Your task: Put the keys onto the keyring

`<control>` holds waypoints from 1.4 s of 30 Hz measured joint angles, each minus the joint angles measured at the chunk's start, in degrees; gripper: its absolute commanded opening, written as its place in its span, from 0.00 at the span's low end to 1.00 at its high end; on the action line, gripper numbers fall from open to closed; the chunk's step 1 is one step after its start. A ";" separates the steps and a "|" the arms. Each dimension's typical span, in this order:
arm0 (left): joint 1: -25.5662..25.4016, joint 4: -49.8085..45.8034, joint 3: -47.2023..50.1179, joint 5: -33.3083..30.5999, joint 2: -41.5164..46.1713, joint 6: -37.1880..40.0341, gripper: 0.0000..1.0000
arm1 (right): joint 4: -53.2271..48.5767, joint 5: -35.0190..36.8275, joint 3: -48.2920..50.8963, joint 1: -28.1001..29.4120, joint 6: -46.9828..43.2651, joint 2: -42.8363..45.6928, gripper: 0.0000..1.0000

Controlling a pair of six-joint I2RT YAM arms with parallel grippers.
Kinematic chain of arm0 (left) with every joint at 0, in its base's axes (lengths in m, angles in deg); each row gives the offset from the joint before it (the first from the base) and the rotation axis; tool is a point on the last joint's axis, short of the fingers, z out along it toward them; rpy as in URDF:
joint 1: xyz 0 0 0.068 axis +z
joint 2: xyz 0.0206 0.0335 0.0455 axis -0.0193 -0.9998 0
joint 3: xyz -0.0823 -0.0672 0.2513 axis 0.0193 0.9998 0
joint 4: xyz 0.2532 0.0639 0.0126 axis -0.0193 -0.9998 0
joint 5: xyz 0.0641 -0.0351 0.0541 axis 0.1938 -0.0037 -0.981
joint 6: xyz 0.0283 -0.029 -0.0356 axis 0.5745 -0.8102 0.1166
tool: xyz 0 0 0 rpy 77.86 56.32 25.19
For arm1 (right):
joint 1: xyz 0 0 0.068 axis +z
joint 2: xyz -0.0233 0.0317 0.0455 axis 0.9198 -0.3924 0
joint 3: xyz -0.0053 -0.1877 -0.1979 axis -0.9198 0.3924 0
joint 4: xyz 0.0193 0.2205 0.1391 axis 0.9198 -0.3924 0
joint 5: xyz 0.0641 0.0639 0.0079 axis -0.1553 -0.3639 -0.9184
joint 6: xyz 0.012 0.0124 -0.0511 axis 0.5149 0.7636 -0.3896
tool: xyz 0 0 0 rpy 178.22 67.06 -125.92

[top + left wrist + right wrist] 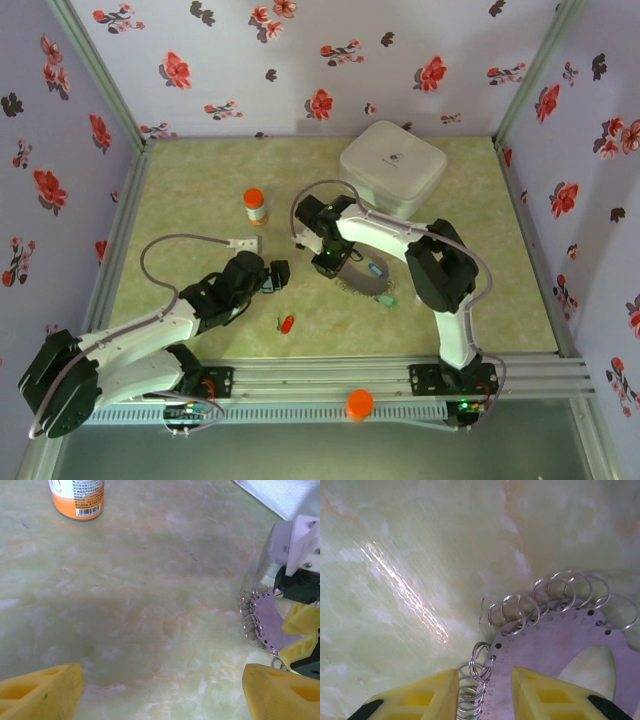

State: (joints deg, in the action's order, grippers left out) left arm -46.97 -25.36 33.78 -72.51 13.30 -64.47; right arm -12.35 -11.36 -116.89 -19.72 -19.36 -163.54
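Note:
The keyring (555,640) is a flat grey metal oval with numbered holes and several wire rings (520,610) along its rim. It lies at mid-table (362,278). My right gripper (484,676) reaches down at the oval's left end (328,264), its yellow fingers closed in on the ringed rim, the left one touching the rings. A red key (287,323), a green key (387,299) and a blue key (377,268) lie loose. My left gripper (162,690) hovers open over bare table just left of the keyring (267,625), with nothing between its fingers (45,687).
An orange-capped bottle (255,206) stands at the back left (76,499). A white lidded box (392,167) sits behind the right arm. An orange cap (359,403) rests on the front rail. Flowered walls close three sides.

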 measured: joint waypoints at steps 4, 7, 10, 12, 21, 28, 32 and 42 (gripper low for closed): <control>0.00 -0.02 0.02 0.00 0.00 0.00 0.83 | -0.72 0.04 -0.26 -0.07 0.72 -0.46 0.28; 0.00 -0.02 0.07 0.00 0.00 0.00 0.83 | -0.87 0.04 -0.83 -0.07 1.07 -1.11 0.28; -0.02 -0.02 0.15 0.00 0.00 -0.02 0.83 | -1.05 0.04 -0.90 -0.07 1.09 -1.70 0.28; 0.00 -0.02 0.20 -0.02 0.00 -0.02 0.84 | -1.16 0.00 -1.05 -0.09 1.09 -2.12 0.30; -0.02 -0.02 0.26 0.00 0.00 -0.02 0.84 | -1.57 -0.17 -2.49 -0.22 1.07 -3.56 0.28; 0.00 -0.02 0.33 -0.02 0.00 -0.02 0.84 | -1.84 -0.15 -2.99 -0.33 1.07 -3.98 0.27; 0.00 -0.02 0.37 -0.02 0.00 -0.02 0.83 | -1.99 0.07 -3.52 -0.44 1.07 -3.98 0.26; 0.00 -0.02 0.55 -0.02 0.52 -0.02 0.84 | -2.19 -0.17 -3.61 -0.70 1.07 -4.00 0.29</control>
State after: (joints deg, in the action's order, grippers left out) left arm -46.97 -25.38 34.32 -72.54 13.82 -64.49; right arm -14.54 -11.54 -120.50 -20.42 -18.29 -167.53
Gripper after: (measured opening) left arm 0.835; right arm 0.283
